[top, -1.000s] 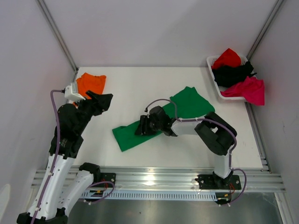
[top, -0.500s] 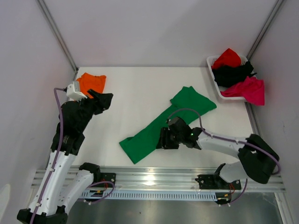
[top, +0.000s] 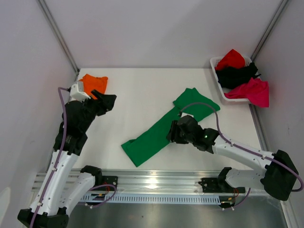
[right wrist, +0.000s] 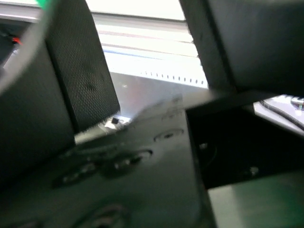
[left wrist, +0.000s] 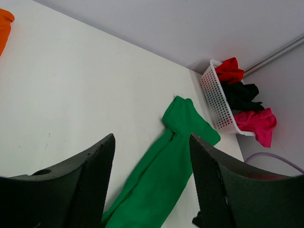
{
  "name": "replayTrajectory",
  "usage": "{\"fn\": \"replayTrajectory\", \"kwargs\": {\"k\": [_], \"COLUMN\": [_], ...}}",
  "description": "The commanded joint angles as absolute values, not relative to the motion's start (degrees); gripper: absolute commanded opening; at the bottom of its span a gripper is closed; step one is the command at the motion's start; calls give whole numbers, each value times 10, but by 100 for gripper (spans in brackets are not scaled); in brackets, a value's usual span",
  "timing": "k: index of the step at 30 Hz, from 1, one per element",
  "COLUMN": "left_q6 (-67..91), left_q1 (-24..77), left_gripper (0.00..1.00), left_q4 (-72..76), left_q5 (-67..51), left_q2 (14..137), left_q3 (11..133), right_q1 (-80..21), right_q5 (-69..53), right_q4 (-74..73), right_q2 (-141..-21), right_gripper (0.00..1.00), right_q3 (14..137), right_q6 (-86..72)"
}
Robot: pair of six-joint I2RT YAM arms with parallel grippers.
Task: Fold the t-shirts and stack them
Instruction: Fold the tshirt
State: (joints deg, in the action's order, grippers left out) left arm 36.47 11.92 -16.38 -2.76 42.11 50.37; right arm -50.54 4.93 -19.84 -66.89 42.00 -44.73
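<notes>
The left fingers [top: 106,101] hang apart, empty, near the orange t-shirt [top: 93,84] at far left. The right fingers [top: 173,133], also apart, sit over the green t-shirt [top: 151,138] on the desk [top: 142,90].

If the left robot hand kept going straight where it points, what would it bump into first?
That can't be told for the left gripper: depth is hard to judge, and neither its height nor its exact line can be read from these views.
</notes>
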Motion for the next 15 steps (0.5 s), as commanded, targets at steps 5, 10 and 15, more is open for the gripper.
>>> {"fn": "replayTrajectory", "kwargs": {"k": [5, 10, 15], "left_q6": [346, 348, 347], "left_q1": [115, 114, 114], "left_gripper": [67, 67, 67], "left_q4": [-152, -154, -163], "left_q5": [-24, -32, -26], "left_q2": [405, 407, 397], "left_q3": [522, 524, 521], "right_q1": [-463, -393, -295], "right_q5": [405, 476, 441], "right_q4": [-305, -208, -149], "right_q2": [-701, -747, -848], "right_gripper": [56, 56, 56], "right_q3": [521, 525, 567], "right_q6": [-553, -534, -476]}}
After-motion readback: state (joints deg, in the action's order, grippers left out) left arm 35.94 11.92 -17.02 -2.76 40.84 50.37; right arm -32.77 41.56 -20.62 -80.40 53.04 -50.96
